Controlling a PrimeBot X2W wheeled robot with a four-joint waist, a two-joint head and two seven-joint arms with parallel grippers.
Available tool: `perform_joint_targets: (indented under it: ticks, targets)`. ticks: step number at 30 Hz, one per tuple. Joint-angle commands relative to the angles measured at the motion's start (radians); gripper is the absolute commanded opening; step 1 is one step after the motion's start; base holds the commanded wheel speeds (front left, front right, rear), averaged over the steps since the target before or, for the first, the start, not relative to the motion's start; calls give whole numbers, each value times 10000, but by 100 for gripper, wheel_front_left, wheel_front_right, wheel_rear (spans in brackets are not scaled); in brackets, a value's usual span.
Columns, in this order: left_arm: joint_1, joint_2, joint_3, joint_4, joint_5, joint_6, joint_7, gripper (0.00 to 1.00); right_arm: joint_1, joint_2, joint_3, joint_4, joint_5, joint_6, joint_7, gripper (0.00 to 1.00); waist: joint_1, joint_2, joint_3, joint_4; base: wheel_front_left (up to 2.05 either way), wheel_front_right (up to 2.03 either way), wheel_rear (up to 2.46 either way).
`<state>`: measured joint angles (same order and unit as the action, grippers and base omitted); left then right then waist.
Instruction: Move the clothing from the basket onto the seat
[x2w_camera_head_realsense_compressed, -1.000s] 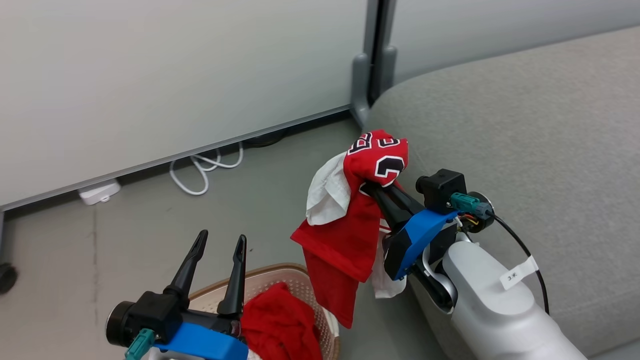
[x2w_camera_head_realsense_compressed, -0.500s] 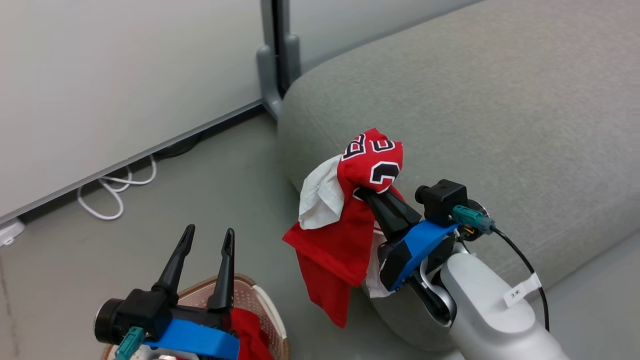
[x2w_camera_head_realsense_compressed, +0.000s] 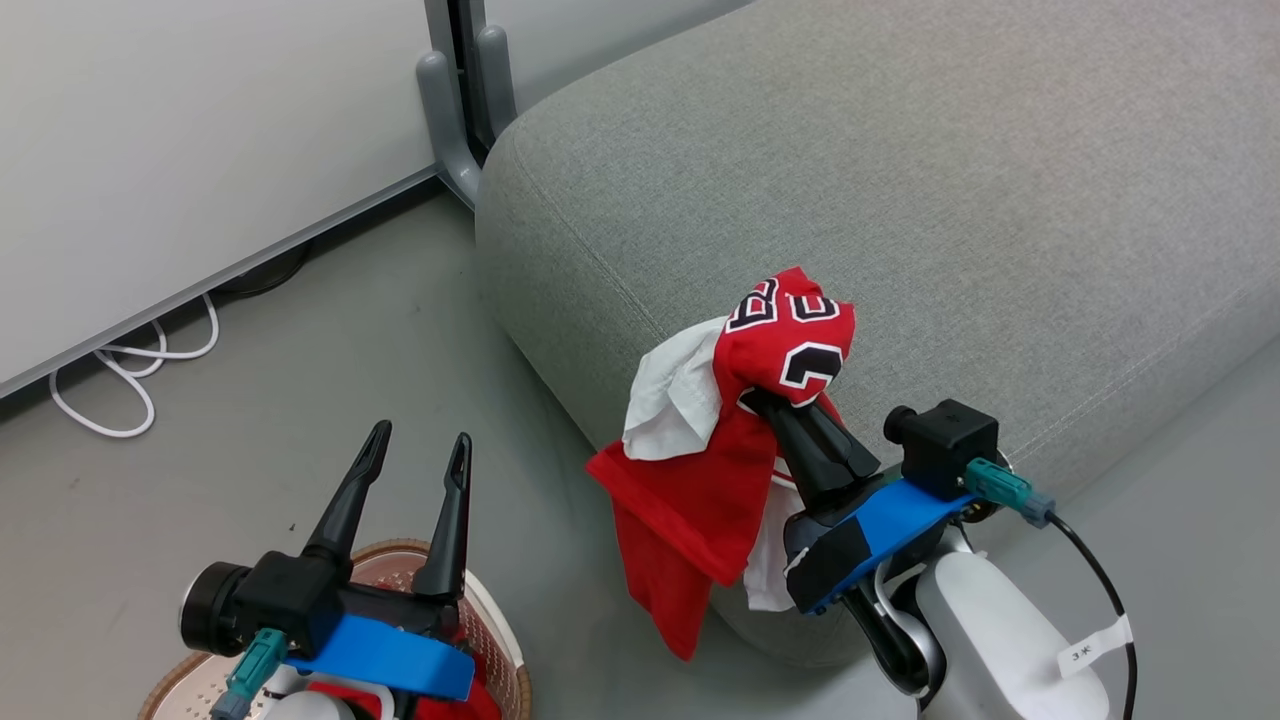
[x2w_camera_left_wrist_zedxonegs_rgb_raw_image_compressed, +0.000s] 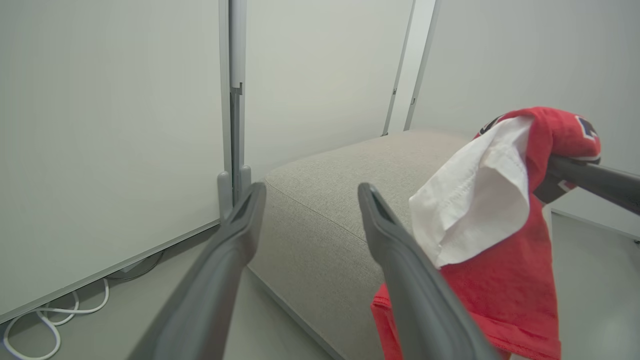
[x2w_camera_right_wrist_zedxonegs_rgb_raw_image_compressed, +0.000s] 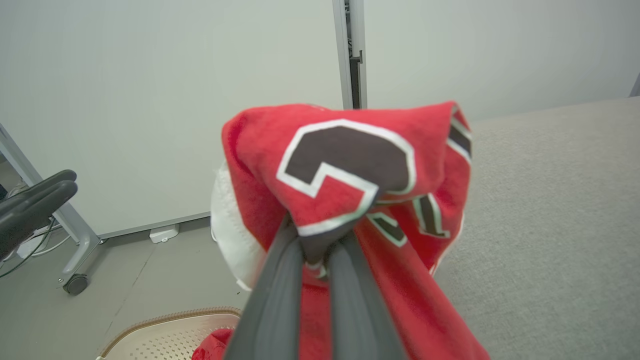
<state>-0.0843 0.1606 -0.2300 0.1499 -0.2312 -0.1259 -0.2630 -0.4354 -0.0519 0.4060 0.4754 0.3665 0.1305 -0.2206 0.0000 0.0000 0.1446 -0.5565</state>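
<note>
My right gripper (x2w_camera_head_realsense_compressed: 772, 398) is shut on a bunched red jersey (x2w_camera_head_realsense_compressed: 715, 480) with black-and-white numerals. The jersey hangs over the front edge of the grey seat (x2w_camera_head_realsense_compressed: 900, 180), and its white lining shows on the left. In the right wrist view the two fingers pinch a fold of the jersey (x2w_camera_right_wrist_zedxonegs_rgb_raw_image_compressed: 350, 165) with the seat (x2w_camera_right_wrist_zedxonegs_rgb_raw_image_compressed: 550, 225) to its right. My left gripper (x2w_camera_head_realsense_compressed: 420, 440) is open and holds nothing, above the basket (x2w_camera_head_realsense_compressed: 500, 640) at the lower left. More red clothing (x2w_camera_right_wrist_zedxonegs_rgb_raw_image_compressed: 210, 347) lies in the basket (x2w_camera_right_wrist_zedxonegs_rgb_raw_image_compressed: 170, 335). The left wrist view looks past its open gripper (x2w_camera_left_wrist_zedxonegs_rgb_raw_image_compressed: 311, 190) at the hanging jersey (x2w_camera_left_wrist_zedxonegs_rgb_raw_image_compressed: 500, 280).
White partition panels with a grey post (x2w_camera_head_realsense_compressed: 455, 100) stand behind the seat's left end. A white cable (x2w_camera_head_realsense_compressed: 130, 370) loops on the grey floor along the panel's base. A caster wheel (x2w_camera_right_wrist_zedxonegs_rgb_raw_image_compressed: 75, 284) and a small white box (x2w_camera_right_wrist_zedxonegs_rgb_raw_image_compressed: 164, 233) sit by the panel.
The head view has swung toward the seat. My right gripper with the jersey has come from beside the seat's corner to over its front edge. Both grippers keep their states.
</note>
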Motion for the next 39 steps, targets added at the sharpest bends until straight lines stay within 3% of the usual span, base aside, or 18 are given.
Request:
perform_joint_targets:
  ticks: [1, 8, 13, 18, 25, 32, 39]
  targets:
    - [-150, 88, -38, 36, -56, -74, -27, 100, 152, 23, -78, -179, -19, 5, 21, 0, 0, 0, 31, -9, 0, 0, 0]
    - [-279, 234, -171, 52, -80, -75, -27, 100, 187, 24, -384, -744, 48, 5, 304, 0, 0, 0, 193, -4, 0, 0, 0]
    - [-323, 337, -65, -117, 60, -76, -27, 100, -741, 20, -910, -662, 151, 5, 490, 0, 0, 0, 536, 8, 0, 0, 0]
    - [-649, 509, -283, -326, 87, -75, -27, 100, -2188, -77, -1923, -404, 611, 5, 578, 0, 0, 0, 1284, 496, 0, 0, 0]
    - [-1533, 1116, -906, -852, 211, -44, -27, 100, -4679, -1046, -4110, 538, 982, 5, 645, 0, 0, 0, 3123, 1416, 0, 0, 0]
    - [-2499, 1432, -1092, -1771, 250, -45, -27, 100, -6554, -2627, -6119, 1513, 41, 5, 661, 0, 0, 0, 5051, 2246, 0, 0, 0]
    - [-3019, 1510, -1109, -2492, 399, -45, -27, 100, -7101, -3090, -7670, 2995, -423, 5, 584, 0, 0, 0, 6142, 2647, 0, 0, 0]
